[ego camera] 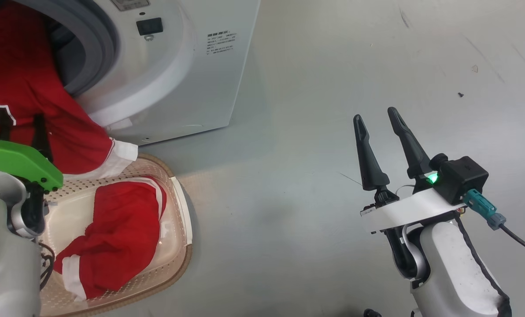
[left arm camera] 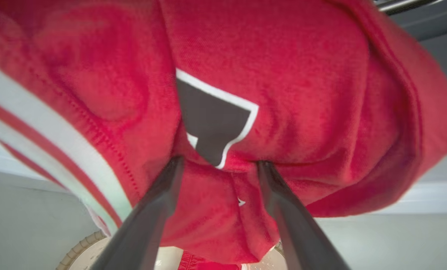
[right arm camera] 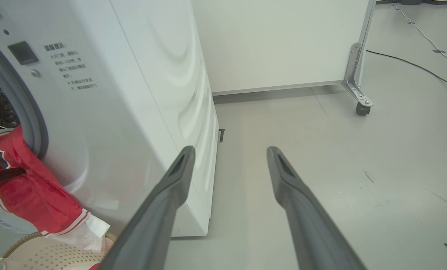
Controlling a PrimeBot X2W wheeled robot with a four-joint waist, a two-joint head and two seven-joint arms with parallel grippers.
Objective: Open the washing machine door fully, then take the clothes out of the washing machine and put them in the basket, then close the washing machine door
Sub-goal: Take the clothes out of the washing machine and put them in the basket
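Nearby, wheeled panel (right arm camera: 276, 41) beyond washing machine (ego camera: 192, 79), clothes (ego camera: 24, 88) hanging over basket (ego camera: 181, 207)

Scuffed grey floor (ego camera: 315, 110) with a tiny dark screw (ego camera: 460, 94), upper right of head view. Top of right wrist view: white flat partition panel (right arm camera: 276, 41) on a steel castor (right arm camera: 360, 108), thin black cable (right arm camera: 414, 65) beside it.

A red garment (ego camera: 20, 79) is draped out of the white washing machine (ego camera: 201, 88); a second garment (ego camera: 121, 233) is laid in the nearer cream basket (ego camera: 184, 220).
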